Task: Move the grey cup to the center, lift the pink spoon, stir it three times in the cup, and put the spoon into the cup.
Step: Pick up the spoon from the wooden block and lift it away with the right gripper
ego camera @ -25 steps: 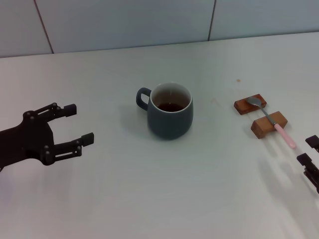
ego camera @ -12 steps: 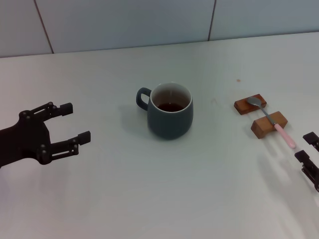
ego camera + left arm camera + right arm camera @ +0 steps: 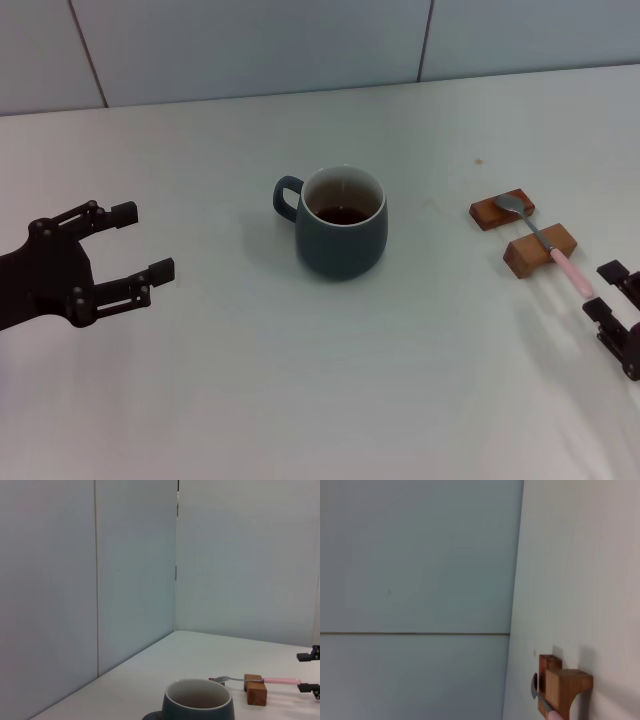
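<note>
Two black grippers frame a white table [image 3: 330,380], both nearer the robot than anything else on it. The left gripper [image 3: 145,242] hovers at the left side with its fingers spread apart and nothing between them, pointing toward the middle of the table. The right gripper [image 3: 608,290] sits at the right edge, its two fingers parted and empty, its tips just short of the pink end of the spoon.

Farther in, the grey cup [image 3: 341,222] stands upright near the table's centre, well apart from the left gripper, its loop handle turned toward that side and dark brown liquid inside its white interior. To the cup's right, the pink spoon [image 3: 544,243] lies across two wooden blocks [image 3: 540,250], its metal bowl resting on the farther block and its pale pink handle sticking out past the nearer one toward the right gripper, not touching it.

From the left wrist view the cup's rim [image 3: 198,695] is in front, with the spoon on its blocks beyond. Pale wall panels [image 3: 250,45] rise behind the table.
</note>
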`<state>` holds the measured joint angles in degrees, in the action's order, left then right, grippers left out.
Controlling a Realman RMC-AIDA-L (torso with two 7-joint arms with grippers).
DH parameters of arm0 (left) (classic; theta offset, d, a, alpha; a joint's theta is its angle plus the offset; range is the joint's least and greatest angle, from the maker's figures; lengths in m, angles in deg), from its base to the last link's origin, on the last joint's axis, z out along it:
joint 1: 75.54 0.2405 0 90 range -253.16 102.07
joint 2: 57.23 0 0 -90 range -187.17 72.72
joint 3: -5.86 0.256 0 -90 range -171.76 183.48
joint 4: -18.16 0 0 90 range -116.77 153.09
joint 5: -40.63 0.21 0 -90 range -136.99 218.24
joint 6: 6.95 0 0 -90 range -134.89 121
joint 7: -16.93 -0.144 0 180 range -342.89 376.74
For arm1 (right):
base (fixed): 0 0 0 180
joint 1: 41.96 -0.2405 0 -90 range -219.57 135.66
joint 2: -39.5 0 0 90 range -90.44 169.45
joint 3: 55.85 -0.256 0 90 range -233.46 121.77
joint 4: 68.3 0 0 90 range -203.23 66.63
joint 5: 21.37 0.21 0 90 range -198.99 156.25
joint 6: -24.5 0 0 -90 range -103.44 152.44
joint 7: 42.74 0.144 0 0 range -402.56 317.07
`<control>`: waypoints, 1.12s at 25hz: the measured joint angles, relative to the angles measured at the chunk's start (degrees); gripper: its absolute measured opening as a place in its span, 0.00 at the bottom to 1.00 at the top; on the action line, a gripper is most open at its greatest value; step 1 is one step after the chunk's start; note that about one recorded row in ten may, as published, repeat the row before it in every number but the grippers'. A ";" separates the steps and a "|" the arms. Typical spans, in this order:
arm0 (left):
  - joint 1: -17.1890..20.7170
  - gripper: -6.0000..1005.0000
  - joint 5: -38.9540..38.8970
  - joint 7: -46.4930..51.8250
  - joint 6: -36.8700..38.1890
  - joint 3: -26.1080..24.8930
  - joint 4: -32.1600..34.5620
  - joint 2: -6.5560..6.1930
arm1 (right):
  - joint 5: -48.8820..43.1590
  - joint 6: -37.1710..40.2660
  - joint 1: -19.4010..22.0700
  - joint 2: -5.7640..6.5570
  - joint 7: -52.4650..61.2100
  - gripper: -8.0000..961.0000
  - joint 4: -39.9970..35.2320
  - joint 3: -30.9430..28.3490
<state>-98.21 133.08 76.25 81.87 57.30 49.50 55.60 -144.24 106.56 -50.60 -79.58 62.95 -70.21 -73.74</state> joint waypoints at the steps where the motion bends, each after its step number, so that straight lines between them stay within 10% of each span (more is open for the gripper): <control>1: 0.00 0.83 0.00 0.00 0.02 -0.01 0.01 0.00 | -0.01 -0.19 -0.17 0.00 0.01 0.68 -0.03 0.18; 28: 0.08 0.83 0.07 0.09 0.27 -1.47 0.48 -0.15 | -0.01 -3.35 -4.19 0.09 1.53 0.68 -0.64 0.50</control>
<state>-98.13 133.15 76.34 82.14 55.83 49.97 55.45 -144.24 103.21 -54.78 -79.50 64.48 -70.85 -73.25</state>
